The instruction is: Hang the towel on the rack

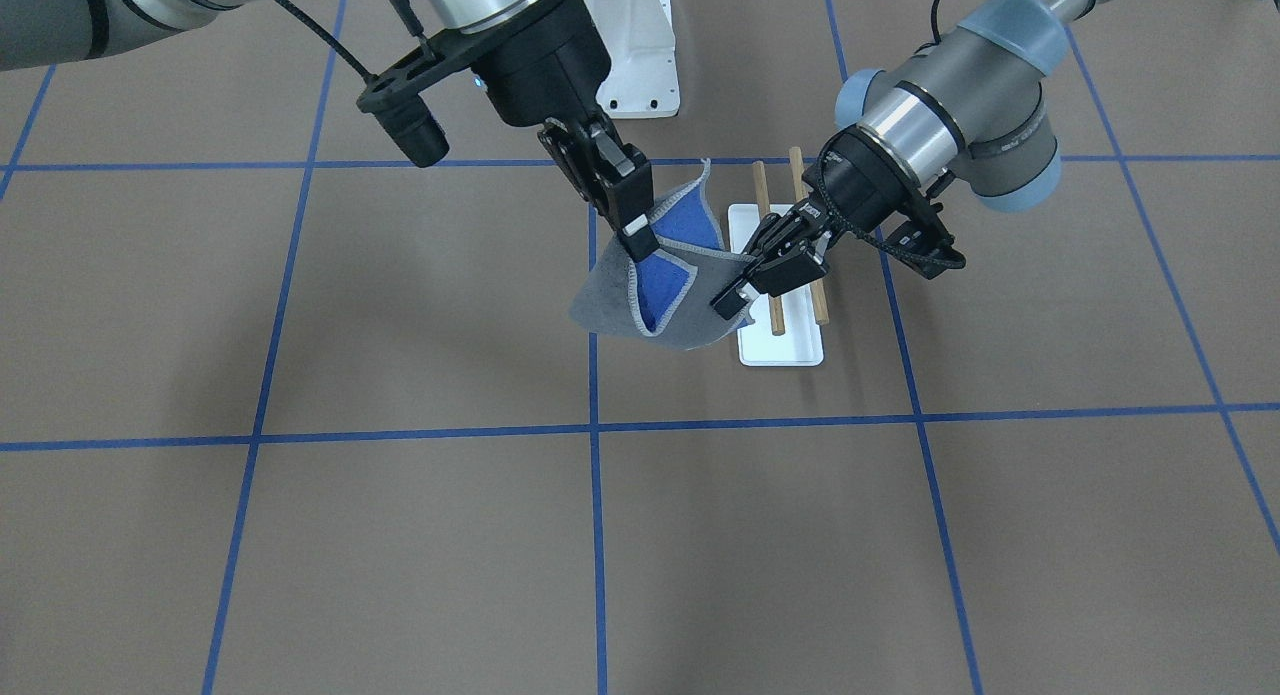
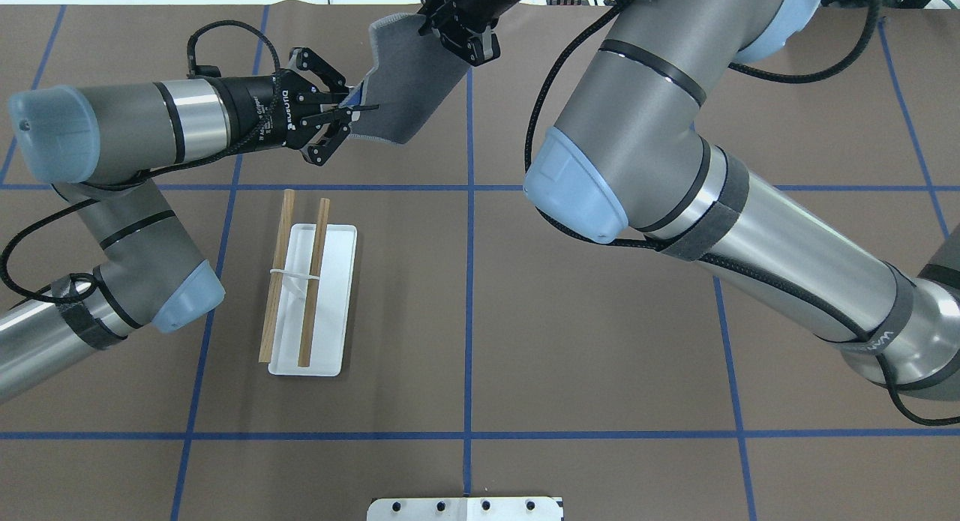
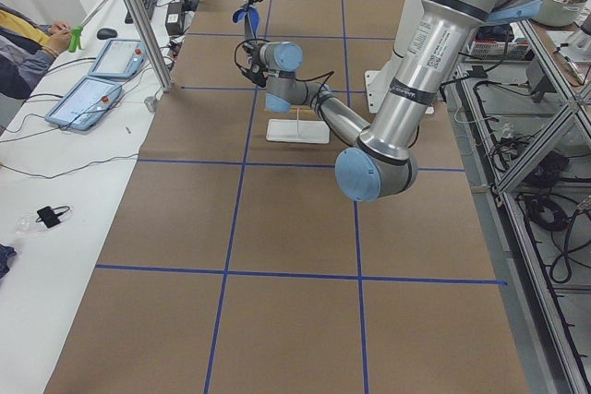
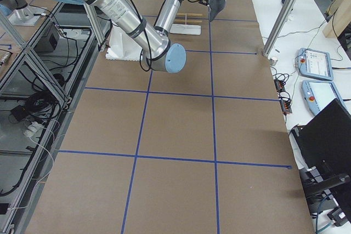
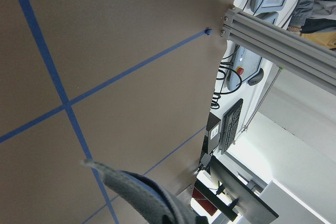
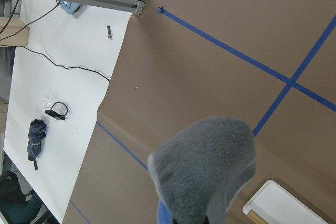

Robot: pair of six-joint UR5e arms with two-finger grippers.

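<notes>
The towel, grey with a blue side showing, hangs in the air, stretched between both grippers. My left gripper is shut on one corner of it. My right gripper is shut on the opposite edge and holds it higher. The rack stands on the table with its white base and two brown dowels. In the overhead view the towel is beyond the rack's far end, to the right of it. In the front-facing view it overlaps the base's edge. The grey cloth fills the bottom of the right wrist view.
The large white bolted pedestal stands at the robot's side of the table, behind the right gripper. Blue tape lines cross the brown table. An operator's bench with tablets runs along the far table edge.
</notes>
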